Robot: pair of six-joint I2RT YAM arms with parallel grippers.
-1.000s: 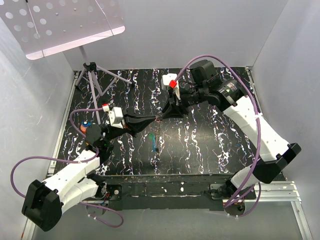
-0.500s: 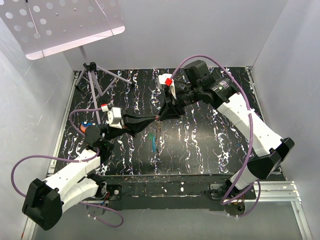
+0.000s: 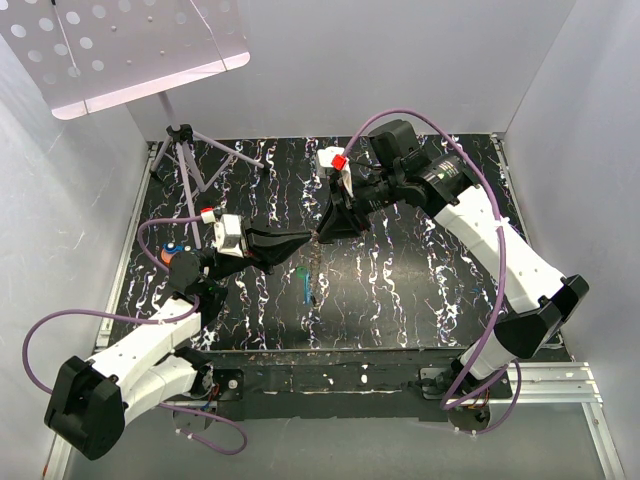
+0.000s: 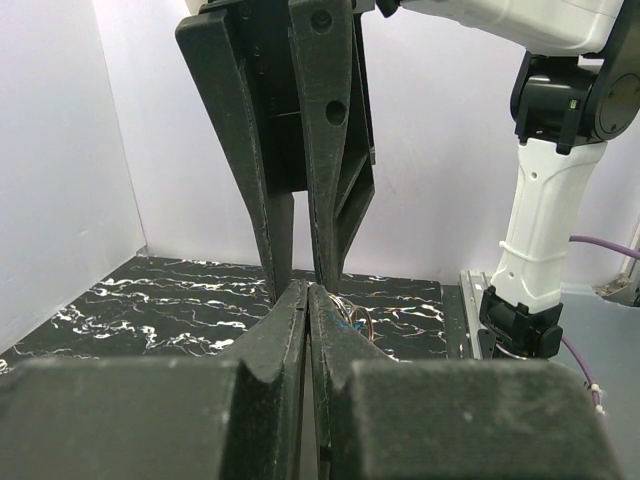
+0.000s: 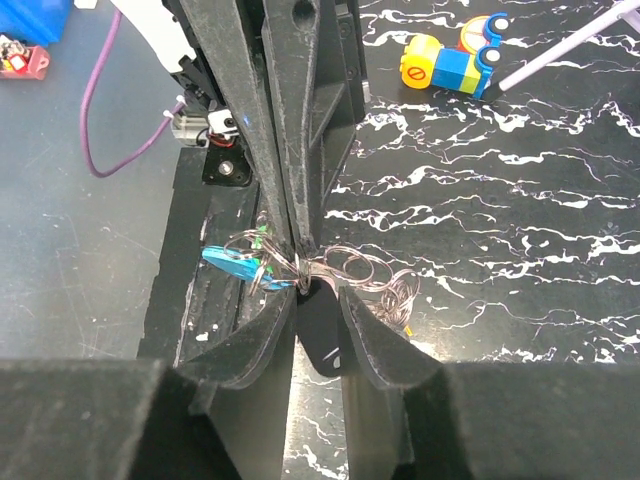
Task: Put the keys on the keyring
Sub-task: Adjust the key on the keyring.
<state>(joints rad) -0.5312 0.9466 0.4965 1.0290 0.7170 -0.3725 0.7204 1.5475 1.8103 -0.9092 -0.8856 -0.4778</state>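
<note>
We list, near to far:

1. Table point(image 3: 420, 290): matte black slab veined with white.
2. Blue key point(image 5: 234, 265): smooth teardrop plastic head, just near of the gripper tips at mid-table. In the overhead view its long axis runs near to far, and its ringed end points far, toward the tips. It hangs from the keyring, above the table.
3. Keyring point(image 5: 365, 275): thin silvery wire in several overlapping loops, gathered at the meeting tips. One loop overlaps the key's end.
4. Left gripper point(image 4: 306, 292): black tapered fingers, grainy surface, reaching in from the left and pressed together on the wire.
5. Right gripper point(image 5: 315, 300): same make, reaching in from the far right. Its jaws stand a narrow gap apart, either side of the left tips, and we see nothing clamped between them.
6. Toy point(image 5: 450, 62): yellow and blue blocks at the table's left edge.
7. Tripod point(image 3: 185, 150): thin lilac legs, far left.
</note>
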